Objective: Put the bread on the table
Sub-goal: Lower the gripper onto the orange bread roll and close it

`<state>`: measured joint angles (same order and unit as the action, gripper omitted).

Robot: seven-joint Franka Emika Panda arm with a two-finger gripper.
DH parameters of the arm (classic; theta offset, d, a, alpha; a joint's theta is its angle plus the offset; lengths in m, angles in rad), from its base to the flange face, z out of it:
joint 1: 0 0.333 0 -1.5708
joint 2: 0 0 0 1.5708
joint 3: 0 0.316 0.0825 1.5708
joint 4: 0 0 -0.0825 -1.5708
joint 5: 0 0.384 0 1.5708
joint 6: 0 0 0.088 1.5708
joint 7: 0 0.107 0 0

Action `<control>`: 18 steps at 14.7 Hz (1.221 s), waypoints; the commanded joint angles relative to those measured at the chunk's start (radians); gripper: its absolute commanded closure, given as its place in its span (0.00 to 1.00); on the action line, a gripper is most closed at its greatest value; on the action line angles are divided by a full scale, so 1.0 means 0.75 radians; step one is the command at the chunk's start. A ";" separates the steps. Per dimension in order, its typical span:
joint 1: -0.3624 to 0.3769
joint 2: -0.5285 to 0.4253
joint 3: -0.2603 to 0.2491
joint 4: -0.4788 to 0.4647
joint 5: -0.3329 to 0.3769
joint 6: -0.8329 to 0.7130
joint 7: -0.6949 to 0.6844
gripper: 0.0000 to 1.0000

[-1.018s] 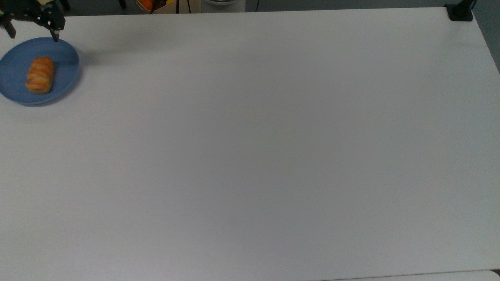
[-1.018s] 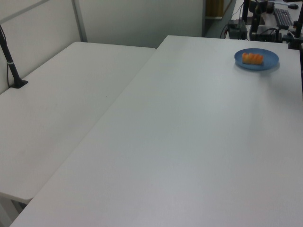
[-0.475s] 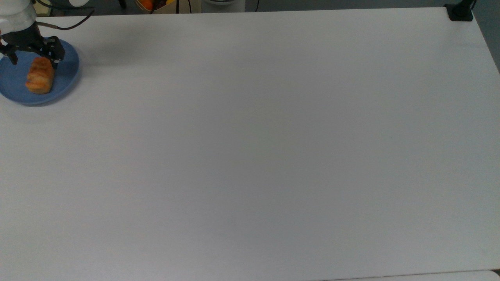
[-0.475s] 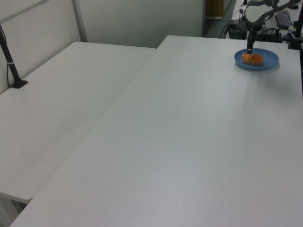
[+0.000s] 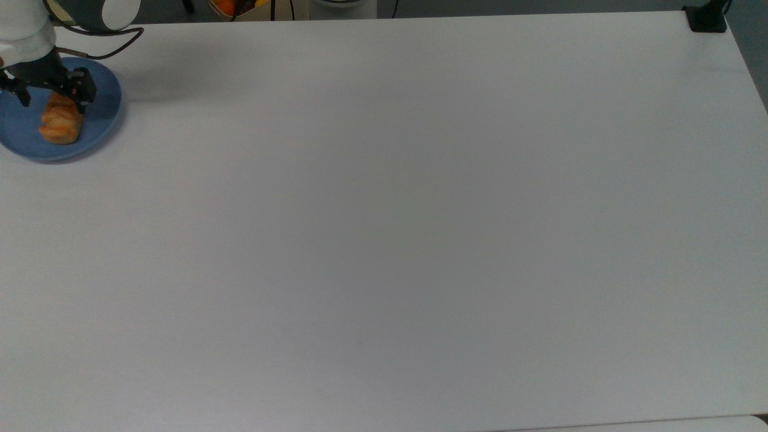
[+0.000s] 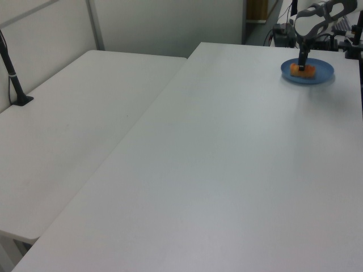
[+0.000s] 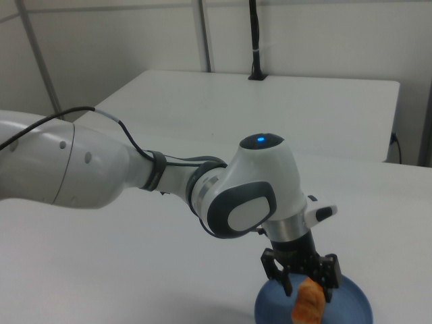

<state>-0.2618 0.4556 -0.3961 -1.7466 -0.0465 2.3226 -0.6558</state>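
Two fingers of the end effector [image 5: 51,96] stand apart, straddling the far end of the bread [image 5: 60,122] — it lies on the blue plate [image 5: 102,126], its long axis running up-down in the top view, crosswise to the finger gap; the worktop [image 5: 384,240] spreads wide to the top view's right.

White walls [image 7: 135,34] — second table [image 6: 74,130].

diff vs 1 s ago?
The gripper has come in from the plate's far rim, toward the top view's bottom, and down over the bread; its open fingers now straddle the bun's far end. No lift yet. Bread, plate and table are unmoved.
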 commanded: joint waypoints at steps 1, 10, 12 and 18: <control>0.007 0.002 -0.010 -0.044 0.023 0.065 -0.013 0.39; 0.007 -0.012 -0.012 -0.042 0.017 0.020 -0.079 1.00; 0.007 -0.053 -0.012 -0.038 0.019 -0.033 -0.081 1.00; 0.140 -0.361 -0.006 -0.027 0.025 -0.402 -0.056 1.00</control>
<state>-0.2324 0.3422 -0.3954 -1.7397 -0.0464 2.1714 -0.6844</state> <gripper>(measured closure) 0.916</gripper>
